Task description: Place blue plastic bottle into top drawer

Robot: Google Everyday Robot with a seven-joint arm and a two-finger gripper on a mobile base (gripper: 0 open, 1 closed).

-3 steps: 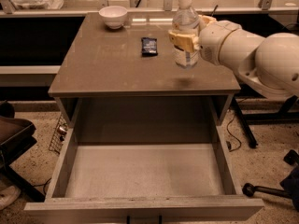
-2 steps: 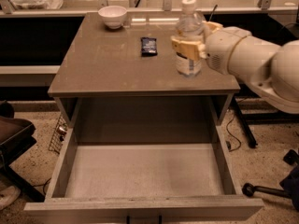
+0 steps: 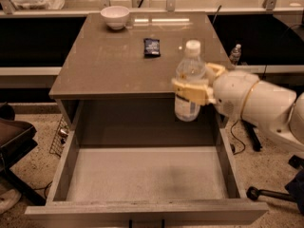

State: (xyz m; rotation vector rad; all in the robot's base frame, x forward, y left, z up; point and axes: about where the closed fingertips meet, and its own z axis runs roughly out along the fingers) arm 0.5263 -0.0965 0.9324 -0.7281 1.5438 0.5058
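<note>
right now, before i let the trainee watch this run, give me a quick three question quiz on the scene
1. True or false: the blue plastic bottle already lies in the top drawer.
2. What holds the bottle? A) the gripper, jaws shut round its label, by the table top's front edge; B) the drawer's floor; C) nothing, it stands free.
3. Fill in: the dark packet lies on the ___.
Key: 1 false, it hangs upright over the open drawer's back; 2 A; 3 table top.
</note>
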